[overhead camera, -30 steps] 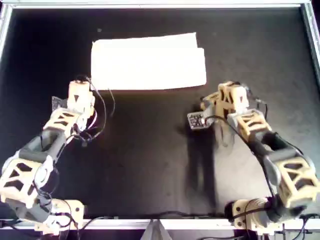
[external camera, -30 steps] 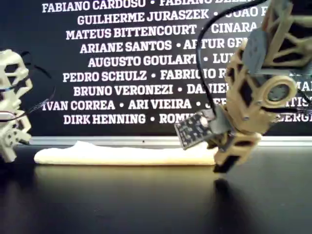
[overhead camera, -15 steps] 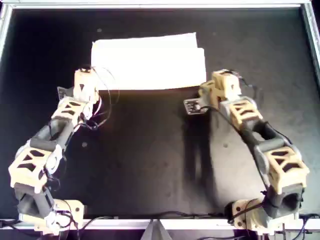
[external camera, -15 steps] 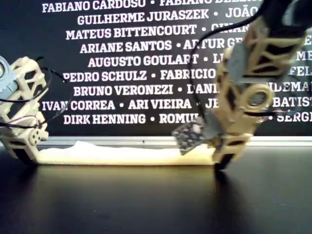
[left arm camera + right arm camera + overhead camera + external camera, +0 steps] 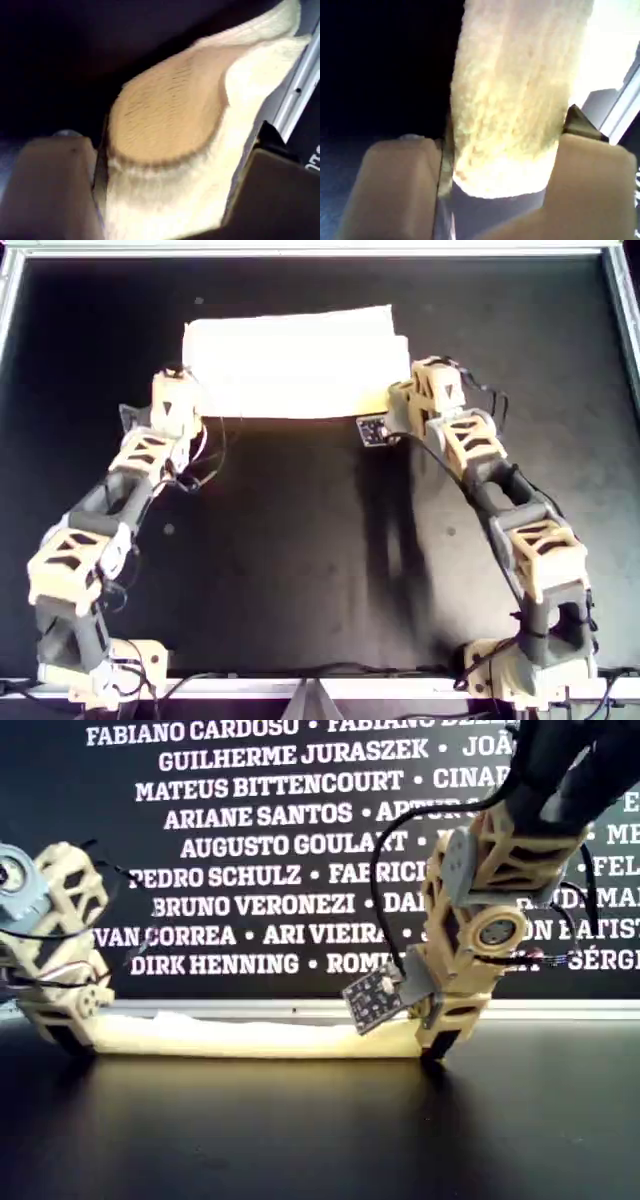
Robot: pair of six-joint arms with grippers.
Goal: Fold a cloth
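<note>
The pale yellow cloth (image 5: 300, 365) lies folded into a flat strip on the far part of the black table; it also shows in the exterior view (image 5: 250, 1037). One arm's gripper (image 5: 172, 400) is at the strip's near corner on the overhead view's left, another arm's gripper (image 5: 410, 400) at its near corner on the right. The wrist views do not show which arm is which. My first gripper (image 5: 167, 170) is open with the cloth (image 5: 170, 110) between its jaws. My second gripper (image 5: 497, 150) is open with the cloth's edge (image 5: 515, 90) filling the gap.
A metal rail (image 5: 620, 340) frames the black table. A black banner with white names (image 5: 250, 820) stands behind the far edge. A small circuit board (image 5: 372, 429) sticks out beside the gripper on the overhead view's right.
Both arms have reached away from the near side to the cloth's two near corners and lowered onto it. The cloth has not moved.
</note>
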